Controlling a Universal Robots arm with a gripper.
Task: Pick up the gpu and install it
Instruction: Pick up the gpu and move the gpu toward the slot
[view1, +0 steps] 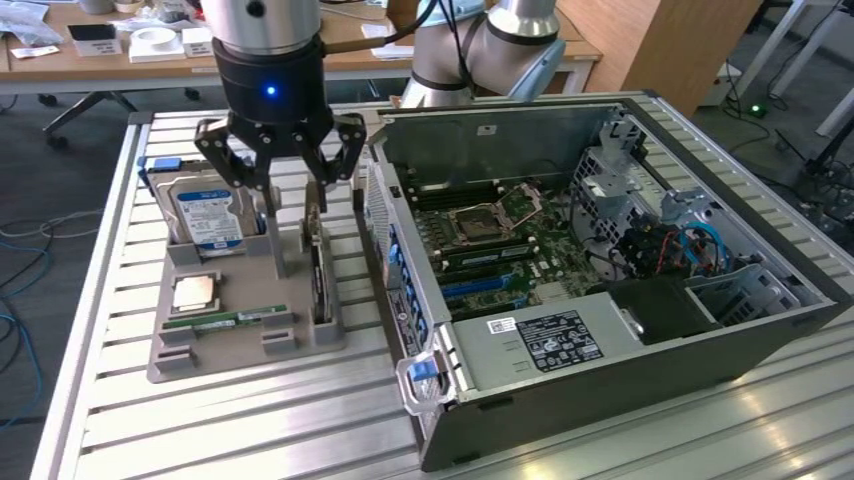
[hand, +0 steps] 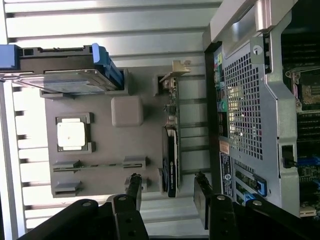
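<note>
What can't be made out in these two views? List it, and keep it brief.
- gpu: stands edge-on to both the wrist view and the exterior view, so its faces are hidden.
- Hard drive: the label's print is too small to read in the exterior view.
- Motherboard: mostly cut off by the picture's edge in the wrist view, and partly hidden behind the computer case's rear wall.

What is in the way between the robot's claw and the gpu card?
Nothing that I can see. The open gripper hangs right above the gpu, which stands on its edge in the gray holder tray. The hard drive sits off to one side, out of the way.
</note>
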